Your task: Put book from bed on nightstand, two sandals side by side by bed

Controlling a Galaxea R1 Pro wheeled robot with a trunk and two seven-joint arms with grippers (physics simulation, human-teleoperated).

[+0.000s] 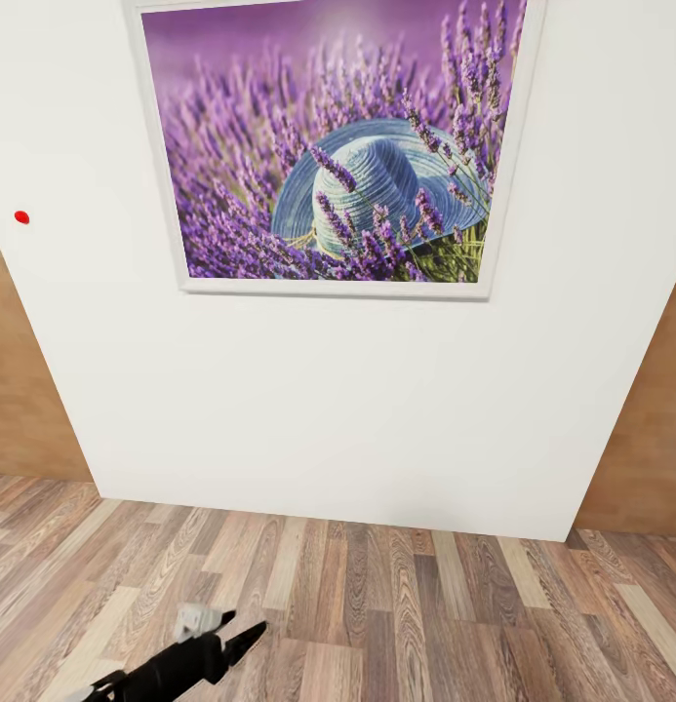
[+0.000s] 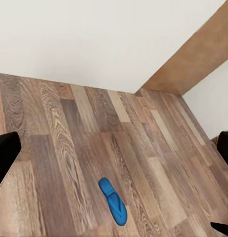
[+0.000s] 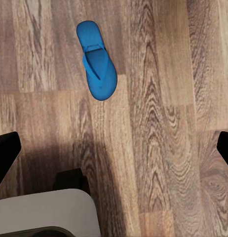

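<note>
Sandal (image 3: 97,60) lies flat on the plank floor (image 3: 158,123) under my right wrist, away from the wall (image 1: 328,409). Both grippers spread wide, empty. Risk: thin sole, fingers skid off.

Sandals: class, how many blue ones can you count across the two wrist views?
1 for certain: a sandal lying flat on the wood floor in the left wrist view, and one on the floor in the right wrist view. These may be the same sandal; I cannot tell.
</note>
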